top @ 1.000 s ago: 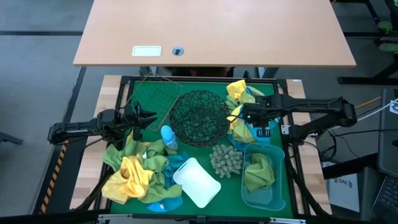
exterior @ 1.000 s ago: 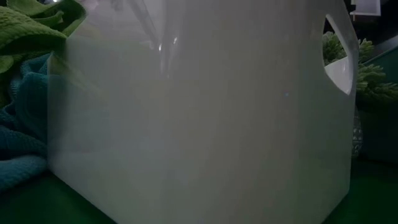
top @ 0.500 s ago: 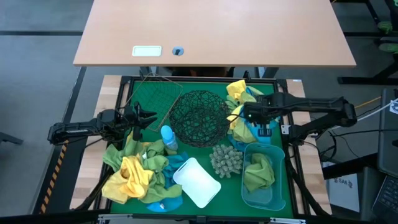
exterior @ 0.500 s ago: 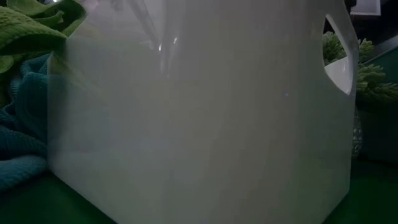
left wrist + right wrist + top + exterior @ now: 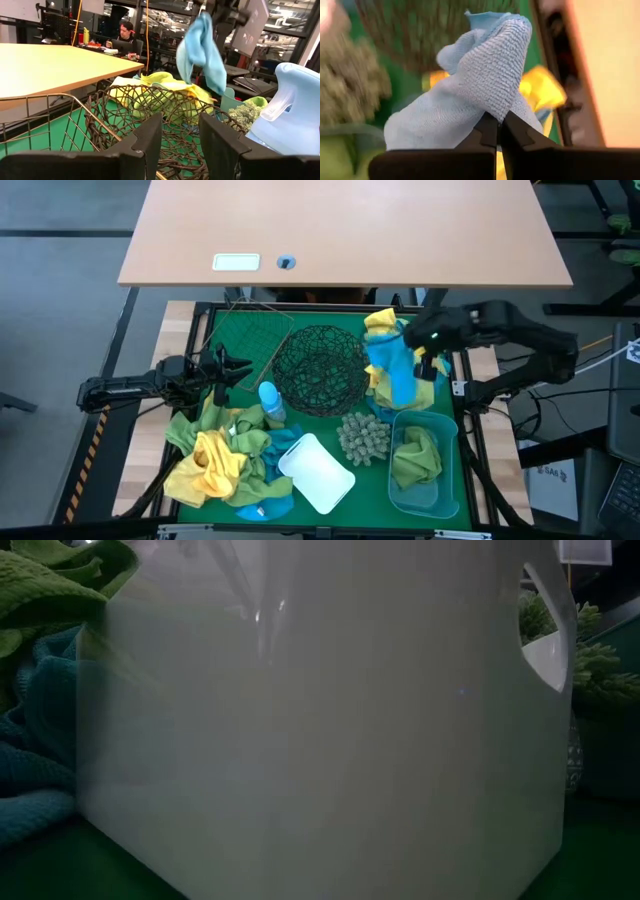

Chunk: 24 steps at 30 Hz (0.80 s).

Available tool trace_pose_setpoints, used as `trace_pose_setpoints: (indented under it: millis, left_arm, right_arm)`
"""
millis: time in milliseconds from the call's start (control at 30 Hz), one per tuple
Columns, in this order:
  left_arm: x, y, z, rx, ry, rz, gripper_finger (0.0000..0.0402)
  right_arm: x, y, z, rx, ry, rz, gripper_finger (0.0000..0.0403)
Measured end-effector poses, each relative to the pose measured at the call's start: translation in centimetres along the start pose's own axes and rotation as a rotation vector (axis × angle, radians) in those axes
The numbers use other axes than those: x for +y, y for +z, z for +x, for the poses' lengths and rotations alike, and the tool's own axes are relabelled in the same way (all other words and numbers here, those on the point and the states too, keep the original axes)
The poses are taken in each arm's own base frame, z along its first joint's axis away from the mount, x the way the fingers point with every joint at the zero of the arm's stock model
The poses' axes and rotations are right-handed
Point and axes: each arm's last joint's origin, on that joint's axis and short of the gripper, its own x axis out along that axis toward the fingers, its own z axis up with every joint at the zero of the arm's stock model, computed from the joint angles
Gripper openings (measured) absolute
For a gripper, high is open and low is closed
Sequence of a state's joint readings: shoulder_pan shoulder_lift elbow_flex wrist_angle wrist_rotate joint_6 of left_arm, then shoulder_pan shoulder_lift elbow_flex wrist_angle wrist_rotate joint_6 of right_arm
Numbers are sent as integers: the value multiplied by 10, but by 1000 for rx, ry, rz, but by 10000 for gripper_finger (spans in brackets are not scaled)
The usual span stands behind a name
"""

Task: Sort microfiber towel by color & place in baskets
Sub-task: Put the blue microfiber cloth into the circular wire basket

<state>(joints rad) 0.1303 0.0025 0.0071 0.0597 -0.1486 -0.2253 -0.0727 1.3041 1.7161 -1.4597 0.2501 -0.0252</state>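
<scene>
The right tool (image 5: 405, 352) is clamped on a blue towel (image 5: 390, 370) (hanging lengthwise), above the yellow towels (image 5: 380, 325), beside the wire bowl (image 5: 320, 368).

Low view almost wholly blocked by the white tub (image 5: 320, 730) — towels (image 5: 40, 600) cut off at its edges. Spiky ball (image 5: 347, 80) blurred, perhaps, in right wrist view.

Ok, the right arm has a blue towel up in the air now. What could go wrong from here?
The right gripper pinches only a small fold of the blue towel, so it may slip out in transit. The cloth hangs low over the yellow towels and beside the black wire bowl; its hanging end could drag a yellow one along or snag the mesh.
</scene>
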Motion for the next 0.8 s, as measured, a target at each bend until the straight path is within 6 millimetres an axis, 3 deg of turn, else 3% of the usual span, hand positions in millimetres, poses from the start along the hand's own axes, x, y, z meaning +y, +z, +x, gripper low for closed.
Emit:
trace_pose_setpoints:
  millis: [233,433,567,800]
  left_arm:
    - [0,0,0,0,0,0,124]
    - [0,0,0,-1,0,-1,124]
    - [-1,3,0,-14,-3,-7,124]
    - [-9,33,-6,-75,-97,-11,124]
  right_arm:
    - [-12,31,-46,-414,-11,70,3]
    - [-10,60,-56,-721,122,-58,4]
    - [-3,80,-42,-786,209,-181,4]
    - [8,105,11,-657,198,-307,5]
